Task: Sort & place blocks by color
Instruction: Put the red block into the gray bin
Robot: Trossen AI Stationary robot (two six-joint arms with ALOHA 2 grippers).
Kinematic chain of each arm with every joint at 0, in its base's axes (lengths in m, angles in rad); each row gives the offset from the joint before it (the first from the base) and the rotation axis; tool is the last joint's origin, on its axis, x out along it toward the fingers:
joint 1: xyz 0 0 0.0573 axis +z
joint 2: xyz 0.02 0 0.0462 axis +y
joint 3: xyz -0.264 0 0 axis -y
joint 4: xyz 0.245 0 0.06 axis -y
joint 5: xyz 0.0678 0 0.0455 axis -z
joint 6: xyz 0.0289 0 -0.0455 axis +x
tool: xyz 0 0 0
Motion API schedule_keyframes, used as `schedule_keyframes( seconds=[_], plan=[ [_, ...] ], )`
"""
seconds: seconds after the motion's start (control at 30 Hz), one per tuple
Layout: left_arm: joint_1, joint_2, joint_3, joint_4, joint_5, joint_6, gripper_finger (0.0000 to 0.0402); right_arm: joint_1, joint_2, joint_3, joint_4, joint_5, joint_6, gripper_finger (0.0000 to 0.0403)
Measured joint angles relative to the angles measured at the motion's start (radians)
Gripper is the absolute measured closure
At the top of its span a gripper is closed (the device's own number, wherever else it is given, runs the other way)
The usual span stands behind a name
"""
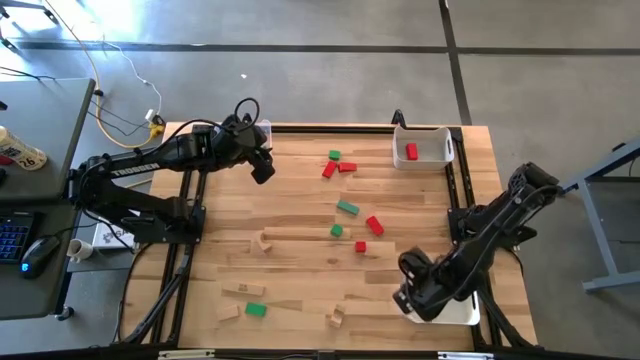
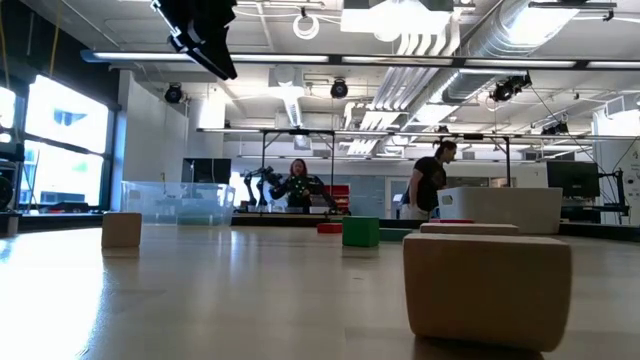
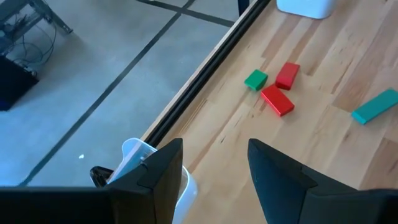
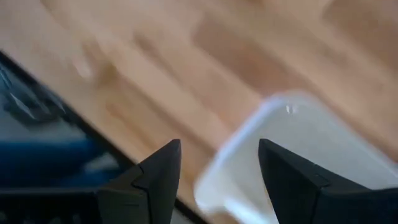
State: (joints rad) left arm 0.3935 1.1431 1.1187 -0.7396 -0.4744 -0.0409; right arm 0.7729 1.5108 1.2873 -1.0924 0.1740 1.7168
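Note:
Small blocks lie flat and scattered on the wooden table: a green cube (image 1: 334, 155) with two red pieces (image 1: 340, 168) near the far edge, a green bar (image 1: 347, 208), a red piece (image 1: 374, 225), and plain wood pieces (image 1: 243, 290) toward the near left. One red block (image 1: 411, 152) lies inside the far right bin (image 1: 437, 131). My left gripper (image 1: 263, 170) (image 3: 214, 149) hangs open and empty above the table beside the far left clear bin (image 3: 134, 155). My right gripper (image 1: 404, 298) (image 4: 219, 146) is open and empty over a corner of the near right bin (image 4: 292, 143).
The low view shows a plain wood block (image 2: 488, 285) close by, a wood cube (image 2: 121, 229) and a green cube (image 2: 360, 231) farther back. A black rail frames the table (image 3: 205, 68). A desk with a keyboard and mouse (image 1: 35, 250) stands left of the table. People stand in the room behind.

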Motion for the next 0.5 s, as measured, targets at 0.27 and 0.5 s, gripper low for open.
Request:
schedule_keyframes(
  seconds=[0.27,0.5],
  plan=[
    [0.006,0.005,0.0,0.011,0.029,0.028,0.0232,-0.137,0.0,0.07,-0.041,0.199,-0.165,0.0202],
    [0.013,0.023,0.0,0.027,0.072,0.051,0.0232,-0.3,0.0,0.074,-0.026,0.211,-0.409,0.0201]
  ],
)
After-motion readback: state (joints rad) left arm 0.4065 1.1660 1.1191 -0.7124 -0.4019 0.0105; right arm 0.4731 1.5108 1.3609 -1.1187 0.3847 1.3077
